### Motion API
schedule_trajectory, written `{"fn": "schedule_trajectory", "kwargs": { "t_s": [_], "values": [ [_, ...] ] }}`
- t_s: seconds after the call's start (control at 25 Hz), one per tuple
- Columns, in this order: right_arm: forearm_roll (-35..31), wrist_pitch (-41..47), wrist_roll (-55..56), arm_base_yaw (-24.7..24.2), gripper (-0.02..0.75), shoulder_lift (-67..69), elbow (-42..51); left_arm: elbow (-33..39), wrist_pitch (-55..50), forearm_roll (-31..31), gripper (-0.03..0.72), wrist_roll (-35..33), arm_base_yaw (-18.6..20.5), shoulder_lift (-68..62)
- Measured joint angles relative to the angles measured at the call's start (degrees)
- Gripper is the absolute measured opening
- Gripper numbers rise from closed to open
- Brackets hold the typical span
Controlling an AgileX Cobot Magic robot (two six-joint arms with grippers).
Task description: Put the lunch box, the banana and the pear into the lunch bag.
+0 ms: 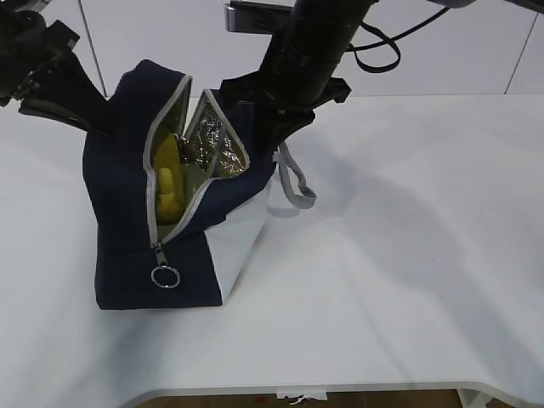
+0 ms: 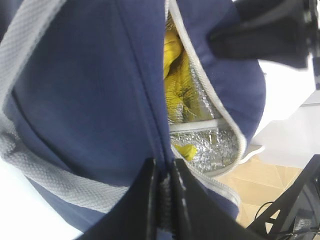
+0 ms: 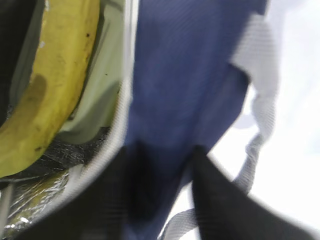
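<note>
Two pincers clenched on lunch bag point(image 1: 136, 212) rim: left pincer point(image 2: 165, 200) pinches navy fabric, right pincer point(image 3: 165, 195) grips navy fabric. Bag on bench point(image 1: 408, 255), banana point(image 3: 55, 85) inside. We judge fabric soft, floppy; hold rim.

The lunch bag point(image 1: 144, 246) stands near the left edge of the table point(image 1: 408, 280). Its top is wide open. The banana point(image 1: 166, 183) fills much of that opening, with the lunch box point(image 3: 102, 90) beside it. The left gripper point(image 2: 162, 200) pinches one side of the opening and the right gripper point(image 3: 165, 195) pinches the other. Both arms crowd the space above the bag. The right half of the table is wide and bare. A grey handle point(image 1: 293, 183) hangs off the bag's right side.
</note>
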State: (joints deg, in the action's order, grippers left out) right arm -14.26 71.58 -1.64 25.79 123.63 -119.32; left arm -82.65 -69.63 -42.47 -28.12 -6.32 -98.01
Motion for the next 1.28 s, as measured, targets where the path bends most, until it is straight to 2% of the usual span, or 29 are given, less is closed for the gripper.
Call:
{"fn": "schedule_trajectory", "kwargs": {
  "t_s": [0.08,0.16,0.36,0.56,0.84,1.28],
  "values": [
    [0.00,0.00,-0.58,0.00,0.026,0.07,0.00,0.00,0.00,-0.29,0.015,0.00,0.00,0.00],
    [0.10,0.00,-1.04,0.00,0.010,0.07,0.00,0.00,0.00,-1.42,0.015,0.00,0.00,0.00],
    [1.80,0.00,-1.50,0.00,0.005,-0.62,0.03,0.00,0.00,-5.19,0.015,0.00,-1.47,-0.45],
    [8.65,0.37,-1.03,0.00,0.004,-4.96,0.26,0.00,0.34,-6.85,0.015,0.00,-6.17,-0.58],
    [16.60,1.19,0.12,0.00,0.003,-10.37,0.26,0.00,7.75,-12.41,0.015,0.00,-9.83,-0.70],
    [17.54,1.19,0.97,0.00,0.005,-10.31,0.26,0.10,12.04,-16.47,0.015,-1.95,-11.29,-4.48]
  ]
}}
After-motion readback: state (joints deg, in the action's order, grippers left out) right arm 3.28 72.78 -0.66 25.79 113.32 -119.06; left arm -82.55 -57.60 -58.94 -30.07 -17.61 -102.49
